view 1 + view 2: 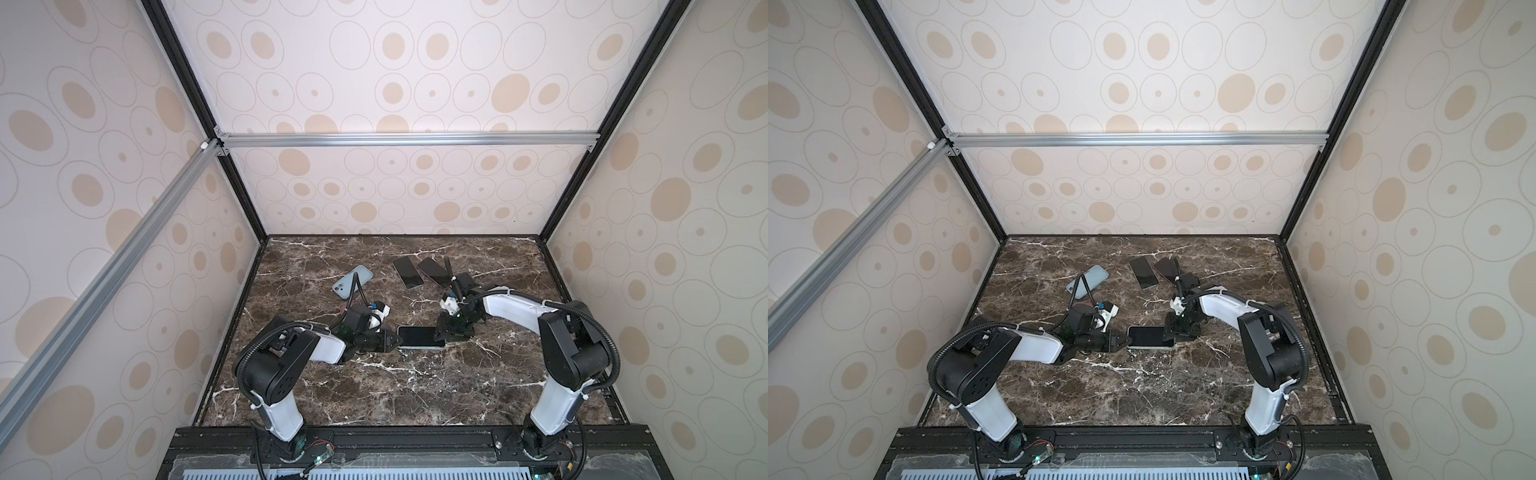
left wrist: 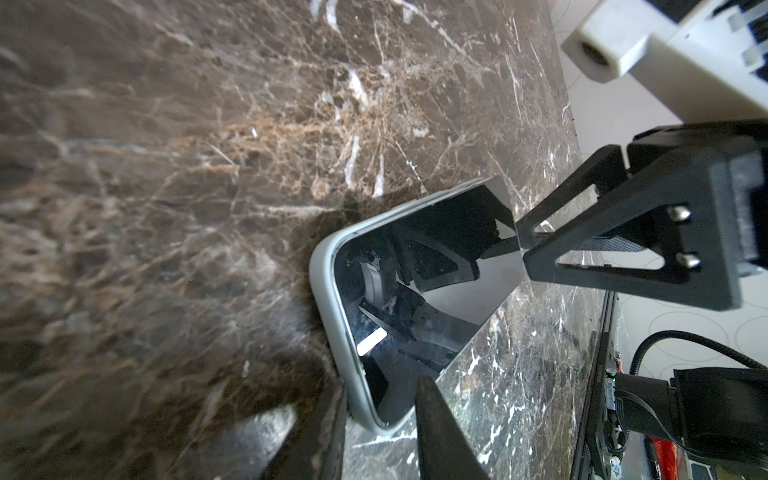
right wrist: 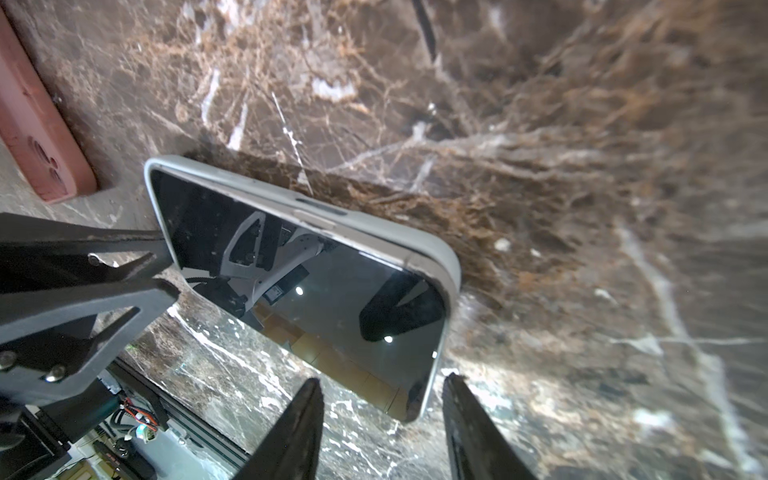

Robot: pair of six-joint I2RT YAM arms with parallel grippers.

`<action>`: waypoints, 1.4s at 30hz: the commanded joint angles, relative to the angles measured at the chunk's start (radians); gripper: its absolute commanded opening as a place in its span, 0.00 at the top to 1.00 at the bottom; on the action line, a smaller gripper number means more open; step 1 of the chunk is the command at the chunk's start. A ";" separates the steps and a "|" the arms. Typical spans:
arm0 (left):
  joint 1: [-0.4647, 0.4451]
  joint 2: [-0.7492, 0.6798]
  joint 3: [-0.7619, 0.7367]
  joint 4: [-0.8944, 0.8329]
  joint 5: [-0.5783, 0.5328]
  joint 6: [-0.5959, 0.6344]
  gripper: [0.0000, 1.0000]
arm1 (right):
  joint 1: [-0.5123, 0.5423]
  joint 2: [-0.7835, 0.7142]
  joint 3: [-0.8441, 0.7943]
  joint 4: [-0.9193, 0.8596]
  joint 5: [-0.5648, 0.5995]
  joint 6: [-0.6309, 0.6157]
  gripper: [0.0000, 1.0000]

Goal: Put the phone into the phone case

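Both arms (image 1: 328, 347) are white-shelled with black joints (image 1: 561, 345)

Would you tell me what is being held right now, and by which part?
The left gripper pinches the phone by one short end; the right gripper, open at the other end, holds nothing.

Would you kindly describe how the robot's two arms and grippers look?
The left arm and right arm have white shells and black joints, with black ribbed cables. The left gripper and right gripper are black with triangular open-frame fingers.

phone (image 3: 299, 270) on marble (image 3: 540, 124), left hand (image 3: 168, 274) clamping one end, pink case (image 3: 41, 137) nearby
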 commanded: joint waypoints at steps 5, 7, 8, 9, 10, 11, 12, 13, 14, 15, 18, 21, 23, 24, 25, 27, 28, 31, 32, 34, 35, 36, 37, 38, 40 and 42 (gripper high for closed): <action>-0.010 0.015 -0.020 -0.104 -0.005 -0.015 0.68 | 0.004 -0.037 0.023 -0.075 0.062 -0.017 0.53; -0.010 0.014 -0.017 -0.108 -0.003 -0.015 0.67 | 0.004 -0.039 0.015 -0.078 0.072 -0.017 0.55; -0.011 0.015 -0.016 -0.109 -0.003 -0.014 0.67 | 0.004 -0.040 0.009 -0.078 0.078 -0.018 0.56; -0.012 0.016 -0.014 -0.110 -0.002 -0.015 0.67 | 0.004 -0.040 0.004 -0.078 0.082 -0.019 0.56; -0.012 0.019 -0.013 -0.110 -0.001 -0.013 0.67 | 0.004 -0.040 -0.002 -0.077 0.087 -0.020 0.58; -0.012 0.022 -0.014 -0.110 0.000 -0.013 0.67 | 0.004 -0.040 -0.008 -0.075 0.090 -0.021 0.62; -0.011 0.026 -0.011 -0.109 0.000 -0.013 0.67 | 0.004 -0.039 -0.012 -0.074 0.088 -0.021 0.64; -0.012 0.031 -0.011 -0.109 0.001 -0.013 0.67 | 0.004 -0.037 -0.019 -0.068 0.088 -0.020 0.67; -0.012 0.034 -0.010 -0.108 0.003 -0.013 0.68 | 0.004 -0.035 -0.024 -0.062 0.085 -0.020 0.70; -0.014 0.039 -0.009 -0.106 0.004 -0.015 0.68 | 0.006 -0.034 -0.029 -0.057 0.079 -0.020 0.72; -0.015 0.044 -0.008 -0.103 0.003 -0.016 0.68 | 0.007 -0.027 -0.042 -0.038 0.070 -0.017 0.76; -0.017 0.047 -0.005 -0.103 -0.001 -0.017 0.69 | 0.007 -0.019 -0.051 -0.025 0.066 -0.014 0.78; -0.019 0.051 -0.003 -0.103 0.000 -0.019 0.70 | 0.009 -0.014 -0.057 -0.012 0.059 -0.014 0.80; -0.019 0.052 -0.003 -0.102 0.001 -0.018 0.71 | 0.009 -0.013 -0.061 -0.006 0.053 -0.012 0.80; -0.018 0.056 -0.001 -0.101 0.001 -0.020 0.71 | 0.008 -0.011 -0.064 0.001 0.048 -0.010 0.81; -0.020 0.063 0.002 -0.101 0.001 -0.019 0.72 | 0.009 -0.010 -0.068 0.009 0.042 -0.010 0.82; -0.022 0.064 0.002 -0.100 0.002 -0.020 0.72 | 0.011 -0.008 -0.070 0.014 0.042 -0.010 0.82; -0.024 0.071 0.005 -0.097 0.003 -0.021 0.72 | 0.015 -0.003 -0.076 0.026 0.033 -0.010 0.83; -0.026 0.073 0.006 -0.098 0.005 -0.021 0.72 | 0.015 -0.001 -0.077 0.031 0.029 -0.010 0.84; -0.028 0.075 0.010 -0.098 0.004 -0.021 0.72 | 0.019 0.003 -0.079 0.039 0.023 -0.009 0.85; -0.028 0.076 0.011 -0.099 0.006 -0.021 0.73 | 0.021 0.006 -0.078 0.041 0.022 -0.009 0.85; -0.029 0.076 0.011 -0.099 0.006 -0.021 0.73 | 0.025 0.008 -0.077 0.044 0.022 -0.010 0.85; -0.030 0.076 0.011 -0.100 0.006 -0.021 0.73 | 0.028 0.013 -0.076 0.045 0.021 -0.009 0.85; -0.031 0.075 0.011 -0.101 0.006 -0.021 0.74 | 0.029 0.016 -0.074 0.046 0.022 -0.009 0.85; -0.033 0.076 0.009 -0.102 0.006 -0.020 0.75 | 0.038 0.023 -0.070 0.049 0.025 -0.007 0.85; -0.032 0.077 0.006 -0.109 0.000 -0.020 0.76 | 0.046 0.033 -0.064 0.049 0.035 -0.008 0.85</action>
